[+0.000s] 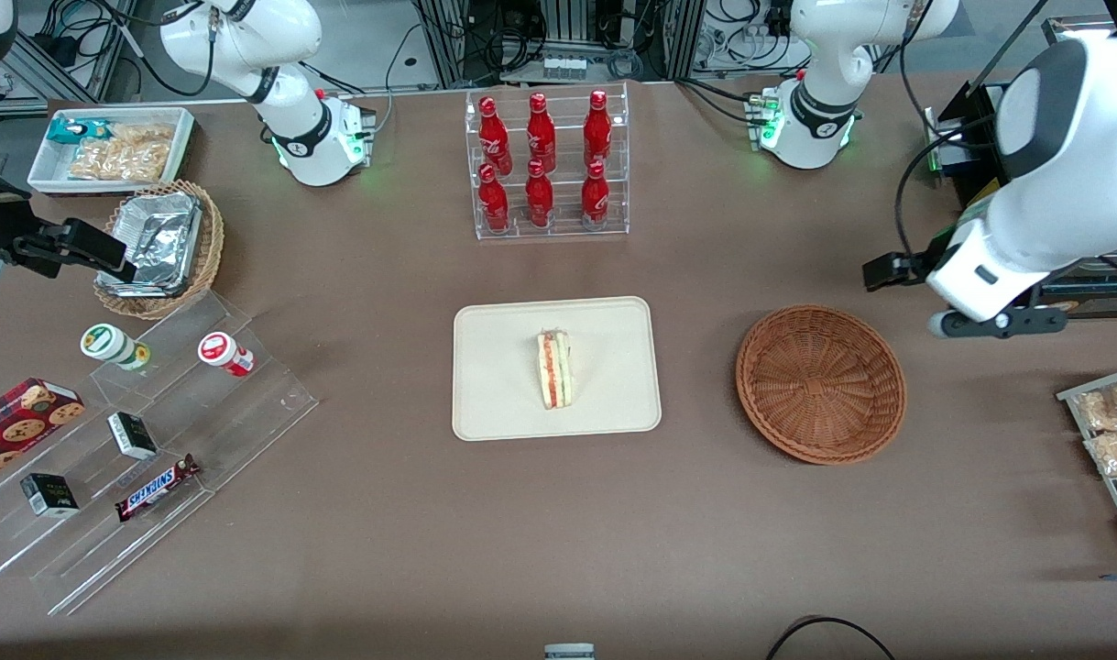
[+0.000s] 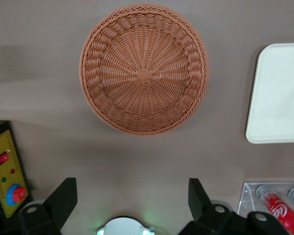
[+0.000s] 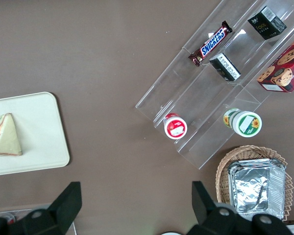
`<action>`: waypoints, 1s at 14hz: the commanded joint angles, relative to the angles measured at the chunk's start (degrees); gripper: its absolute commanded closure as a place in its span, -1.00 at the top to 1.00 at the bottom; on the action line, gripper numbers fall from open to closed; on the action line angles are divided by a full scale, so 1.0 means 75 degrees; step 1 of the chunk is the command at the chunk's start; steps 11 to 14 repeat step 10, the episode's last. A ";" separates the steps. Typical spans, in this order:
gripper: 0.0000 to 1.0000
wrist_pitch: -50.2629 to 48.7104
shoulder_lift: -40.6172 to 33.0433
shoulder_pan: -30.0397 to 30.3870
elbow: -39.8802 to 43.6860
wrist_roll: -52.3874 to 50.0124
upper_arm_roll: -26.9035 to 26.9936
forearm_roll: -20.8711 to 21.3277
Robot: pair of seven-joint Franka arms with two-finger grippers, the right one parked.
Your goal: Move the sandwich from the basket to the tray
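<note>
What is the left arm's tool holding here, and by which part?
Nothing. The tool is open and empty above the table, beside the empty basket; the sandwich lies on the tray.

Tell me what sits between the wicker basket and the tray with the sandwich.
Nothing: in the front view only bare brown table separates the empty basket from the tray holding the sandwich. The tool is open above the table beside the basket.
</note>
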 commanded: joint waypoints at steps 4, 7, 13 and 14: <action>1.00 -0.0353 -0.0812 0.0369 -0.0091 0.0705 -0.0115 0.0407; 1.00 -0.0459 -0.0824 0.0264 0.0120 0.0740 0.0246 0.0632; 1.00 -0.0435 -0.0824 0.0240 0.0121 0.0717 0.0447 0.0527; 1.00 -0.0435 -0.0824 0.0240 0.0121 0.0717 0.0447 0.0527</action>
